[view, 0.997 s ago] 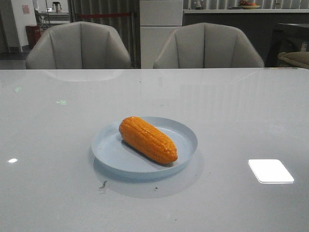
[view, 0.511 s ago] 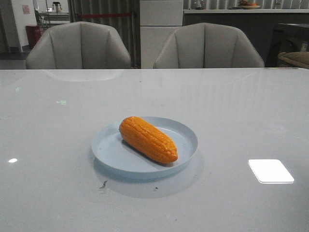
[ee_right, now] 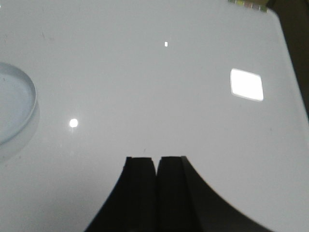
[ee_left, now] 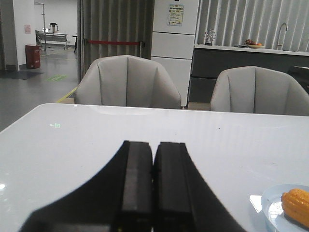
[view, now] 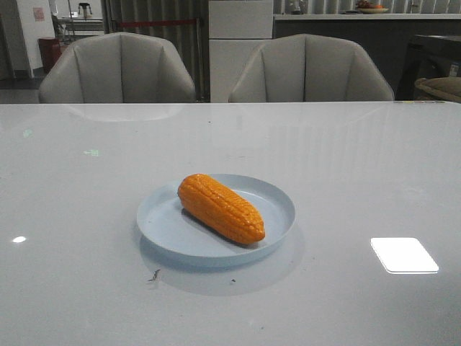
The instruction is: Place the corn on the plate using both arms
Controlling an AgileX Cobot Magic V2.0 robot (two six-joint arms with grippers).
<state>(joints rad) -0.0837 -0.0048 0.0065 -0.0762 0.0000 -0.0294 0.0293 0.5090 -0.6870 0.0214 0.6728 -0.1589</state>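
The orange corn [view: 220, 207] lies on its side across the pale blue plate [view: 277, 204] in the middle of the white table, thick end far left, tapered end near right. Neither arm shows in the front view. My left gripper [ee_left: 154, 144] is shut and empty, held over bare table well away from the plate; the corn [ee_left: 297, 206] and plate rim [ee_left: 265, 205] show at that view's edge. My right gripper [ee_right: 157, 158] is shut and empty over bare table; only the plate's rim [ee_right: 30, 104] shows at its view's edge.
Two grey chairs [view: 119, 68] [view: 310, 68] stand behind the table's far edge. A few dark specks [view: 154, 275] lie on the table just in front of the plate. A bright light patch [view: 403, 254] reflects on the table at the right.
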